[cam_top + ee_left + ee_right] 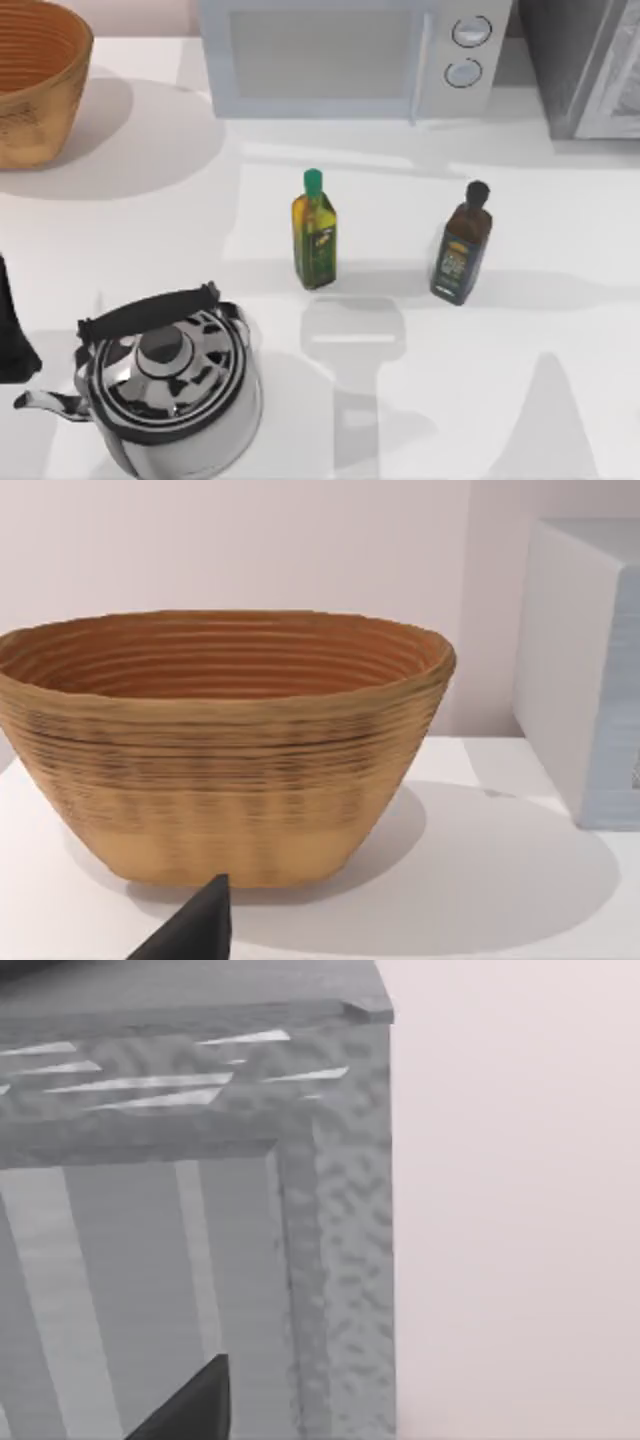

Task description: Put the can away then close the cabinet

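Left gripper (195, 928) faced the wicker basket (220, 770), right gripper (190, 1405) the grey cabinet (585, 60), grip of both untellable; green-capped oil bottle (315, 235) and dark bottle (462, 250) stood mid-table, tall, liable to topple if nudged.

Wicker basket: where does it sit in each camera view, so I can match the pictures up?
Top view: the wicker basket sits at the table's far left corner, left of the microwave.
Left wrist view: the basket is central, with the microwave's white side beside it.
Right wrist view: this camera faces the grey cabinet instead.
Shared landmark: the microwave, next to the basket in both views.
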{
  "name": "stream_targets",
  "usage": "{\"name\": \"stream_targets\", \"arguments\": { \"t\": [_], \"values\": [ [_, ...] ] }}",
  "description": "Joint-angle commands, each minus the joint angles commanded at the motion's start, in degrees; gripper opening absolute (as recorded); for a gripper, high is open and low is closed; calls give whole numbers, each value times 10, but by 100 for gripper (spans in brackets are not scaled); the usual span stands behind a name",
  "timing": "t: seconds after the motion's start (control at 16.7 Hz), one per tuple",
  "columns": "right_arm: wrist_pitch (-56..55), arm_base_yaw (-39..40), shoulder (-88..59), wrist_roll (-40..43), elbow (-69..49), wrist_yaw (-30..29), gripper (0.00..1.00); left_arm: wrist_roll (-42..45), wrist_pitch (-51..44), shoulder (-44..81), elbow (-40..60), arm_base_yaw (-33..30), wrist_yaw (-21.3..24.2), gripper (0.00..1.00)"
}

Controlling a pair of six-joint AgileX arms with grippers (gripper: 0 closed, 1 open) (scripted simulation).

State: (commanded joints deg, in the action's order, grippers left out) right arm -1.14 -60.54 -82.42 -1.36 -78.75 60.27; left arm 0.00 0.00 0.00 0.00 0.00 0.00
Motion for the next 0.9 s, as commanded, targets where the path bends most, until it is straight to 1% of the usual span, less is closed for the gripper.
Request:
{"name": "stream_targets", "arguments": {
  "t": [0.18,0.36,0.48,0.9],
  "values": [
    [132,4,26,0,-110,-4,100,0,0,0,0,0,0,100],
    [211,7,48,1,-186,-9,100,0,0,0,0,0,0,100],
    [233,9,56,1,-208,-10,100,0,0,0,0,0,0,100],
    [235,13,55,1,-211,-15,100,0,0,0,0,0,0,100]
  ]
}}
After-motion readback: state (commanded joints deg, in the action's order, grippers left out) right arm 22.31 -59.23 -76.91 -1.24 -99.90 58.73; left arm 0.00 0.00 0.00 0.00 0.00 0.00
